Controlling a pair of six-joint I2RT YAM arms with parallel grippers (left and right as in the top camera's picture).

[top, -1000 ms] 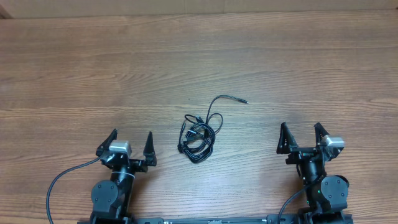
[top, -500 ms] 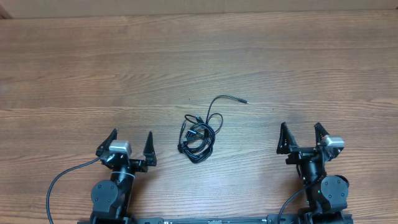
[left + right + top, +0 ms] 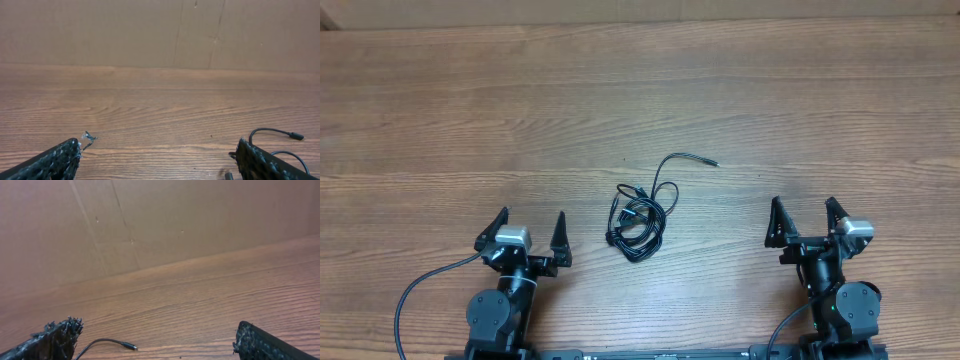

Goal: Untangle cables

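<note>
The cables (image 3: 640,215) lie in a small black tangle near the middle of the wooden table (image 3: 640,90), one loose end curving up and right to a plug (image 3: 712,161). My left gripper (image 3: 531,230) stands open to the lower left of the tangle, apart from it. On the lower right my right gripper (image 3: 804,216) is open too, nothing between its fingers. In the left wrist view a cable end (image 3: 275,132) shows beside the right finger (image 3: 265,162). The right wrist view catches the plug end (image 3: 112,342) near the left finger (image 3: 50,340).
A brown cardboard wall (image 3: 160,30) rises along the table's far edge. A thicker black arm wire (image 3: 420,290) loops at the lower left beside the left arm's base. Bare wood surrounds the tangle on all sides.
</note>
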